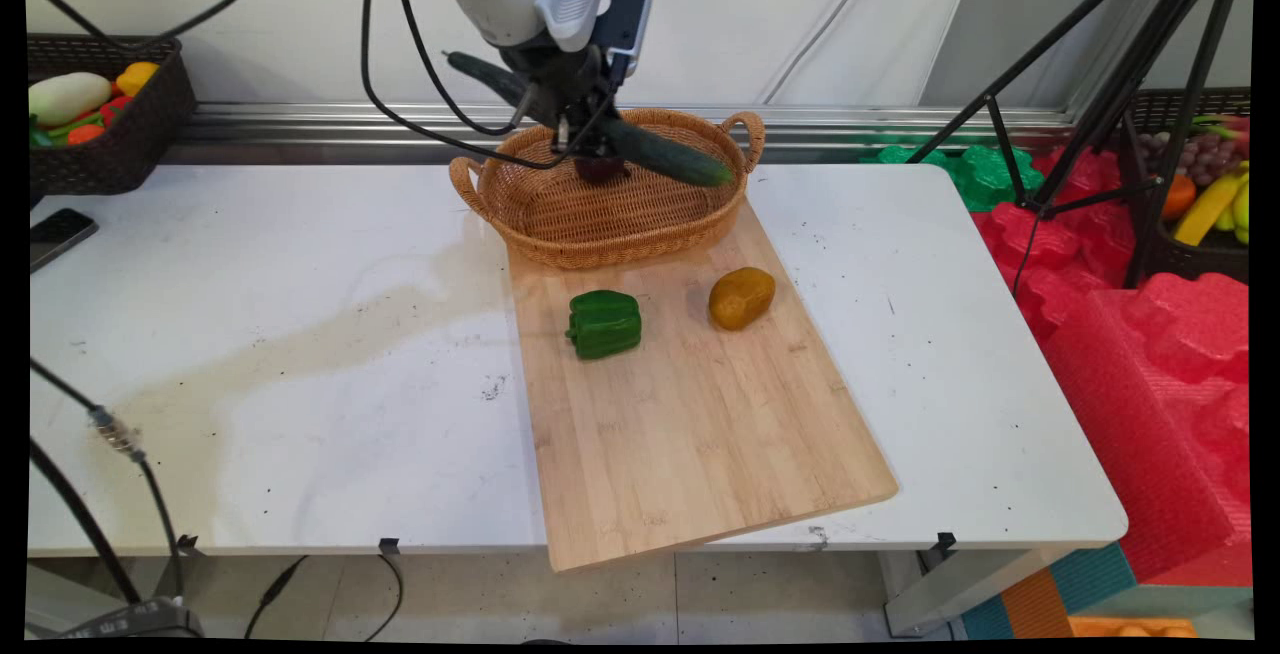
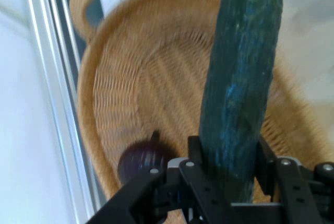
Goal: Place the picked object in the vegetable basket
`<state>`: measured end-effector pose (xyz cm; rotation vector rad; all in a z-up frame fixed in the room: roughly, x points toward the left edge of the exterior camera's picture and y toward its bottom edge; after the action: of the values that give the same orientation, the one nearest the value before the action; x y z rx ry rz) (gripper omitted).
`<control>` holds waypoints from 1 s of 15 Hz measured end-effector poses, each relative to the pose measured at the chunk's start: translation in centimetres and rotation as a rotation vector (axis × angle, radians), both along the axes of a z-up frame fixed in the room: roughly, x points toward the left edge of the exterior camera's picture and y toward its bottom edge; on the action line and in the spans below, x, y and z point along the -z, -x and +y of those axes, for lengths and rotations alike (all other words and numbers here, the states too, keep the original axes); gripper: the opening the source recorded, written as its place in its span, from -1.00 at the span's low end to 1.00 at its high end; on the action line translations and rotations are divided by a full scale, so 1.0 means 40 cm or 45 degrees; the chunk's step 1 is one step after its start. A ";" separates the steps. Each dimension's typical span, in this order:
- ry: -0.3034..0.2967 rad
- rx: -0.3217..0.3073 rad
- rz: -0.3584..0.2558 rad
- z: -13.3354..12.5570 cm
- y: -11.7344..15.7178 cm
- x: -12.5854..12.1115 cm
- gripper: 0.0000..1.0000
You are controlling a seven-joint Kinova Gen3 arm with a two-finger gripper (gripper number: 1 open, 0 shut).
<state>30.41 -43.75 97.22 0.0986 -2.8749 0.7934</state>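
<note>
My gripper hangs above the wicker basket at the table's far side, shut on a long dark green cucumber that sticks out on both sides. In the hand view the cucumber rises between the fingers over the basket's woven floor. A small dark purple round fruit lies in the basket just below the gripper, also seen as a purple fruit. On the wooden cutting board lie a green bell pepper and a brown potato.
A dark basket of produce stands at the far left, with a black phone near it. A black tripod, red foam mats and another produce basket are off the table's right side. Black cables hang from the arm.
</note>
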 end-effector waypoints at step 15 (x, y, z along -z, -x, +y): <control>-0.244 0.102 0.243 0.356 0.294 -0.023 -1.00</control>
<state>18.66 -29.52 98.14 0.0770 -2.7458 0.4655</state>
